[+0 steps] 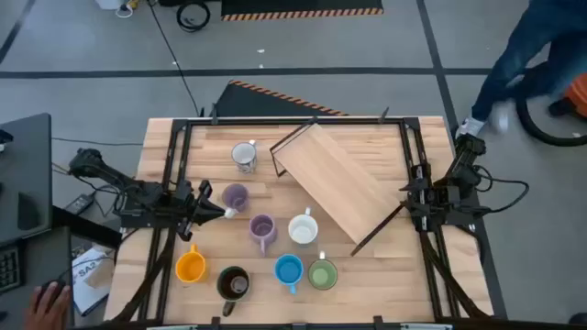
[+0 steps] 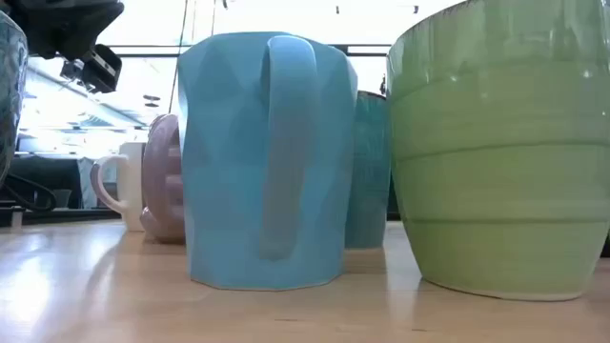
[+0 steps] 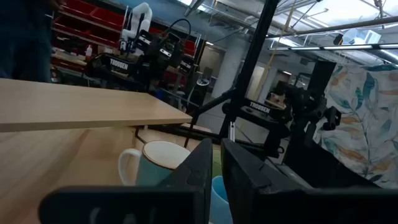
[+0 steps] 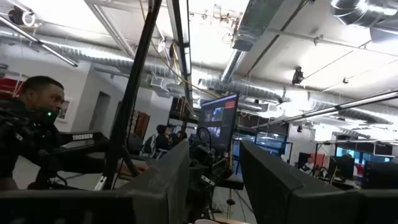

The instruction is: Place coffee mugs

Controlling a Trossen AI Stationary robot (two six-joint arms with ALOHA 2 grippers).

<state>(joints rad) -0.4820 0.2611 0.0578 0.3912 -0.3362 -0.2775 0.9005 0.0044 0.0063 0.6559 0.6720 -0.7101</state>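
Observation:
Several coffee mugs stand upright on the wooden table (image 1: 385,275). A white one (image 1: 244,156) is at the far left, with two lavender ones (image 1: 236,196) (image 1: 262,229) nearer. A mug with a white inside and teal outside (image 1: 304,227) (image 3: 158,163) stands mid-table. Orange (image 1: 190,266), dark (image 1: 234,284), blue (image 1: 289,270) (image 2: 262,162) and green (image 1: 322,274) (image 2: 500,152) mugs line the near edge. My left gripper (image 1: 225,213) (image 3: 216,177) is shut, level, well above the height of the farther lavender mug. My right gripper (image 1: 410,194) (image 4: 214,180) stands open at the table's right with nothing in it. My left gripper's shut fingertips (image 1: 223,213) stand well above the height of the lavender mug. They do not touch it. The mug stands on the table.
A light wooden board on a dark frame (image 1: 335,188) lies askew across the table's far middle. A person's hand (image 1: 48,301) shows at the near left beyond the table. Another person (image 1: 532,55) moves past the far right corner.

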